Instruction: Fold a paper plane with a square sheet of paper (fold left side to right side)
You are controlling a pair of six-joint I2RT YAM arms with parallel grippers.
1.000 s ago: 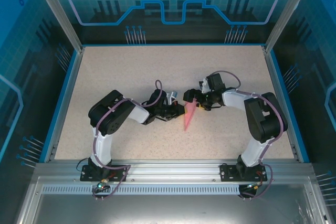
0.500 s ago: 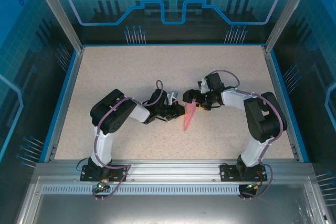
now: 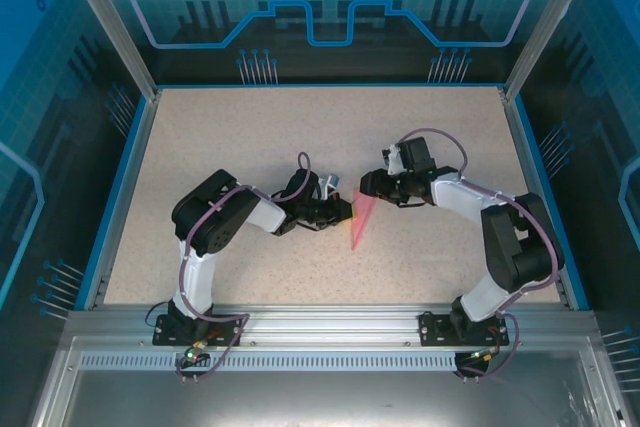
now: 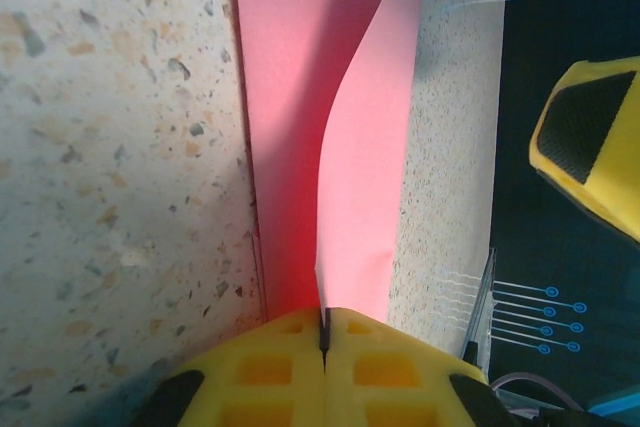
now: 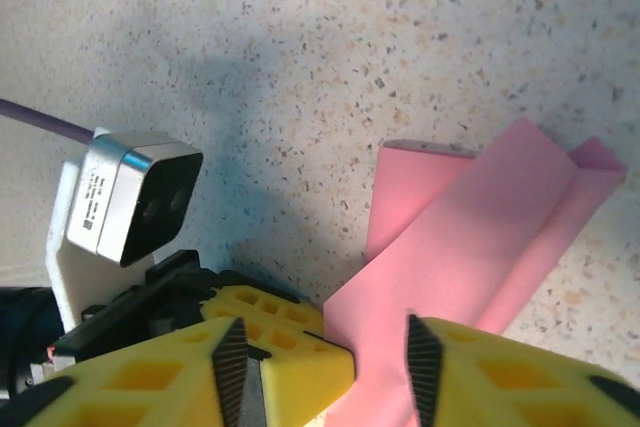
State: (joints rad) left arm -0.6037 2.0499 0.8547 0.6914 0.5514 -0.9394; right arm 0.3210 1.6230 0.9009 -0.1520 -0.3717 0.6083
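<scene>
The pink-red paper [image 3: 358,223] is folded into a narrow pointed wedge with upright flaps at mid-table. My left gripper [image 3: 341,210] is shut on the wedge's left edge. In the left wrist view its yellow fingertips [image 4: 290,347] pinch one raised flap of the paper [image 4: 300,117]. My right gripper [image 3: 371,186] is at the wedge's far end, with its jaws apart. In the right wrist view its ribbed pads [image 5: 423,367] straddle the paper [image 5: 480,237] and the left gripper's yellow tip [image 5: 290,347], and neither pad visibly presses the sheet.
The speckled beige tabletop [image 3: 250,137] has a blue rim [image 3: 118,197] with dark panels beyond. The left arm's wrist camera [image 5: 130,207] sits close to my right fingers. One right finger [image 4: 590,137] shows past the paper.
The right arm's elbow has swung outward to the right and its gripper has shifted slightly farther back along the paper, jaws narrower than before. The left gripper has stayed shut on the paper.
</scene>
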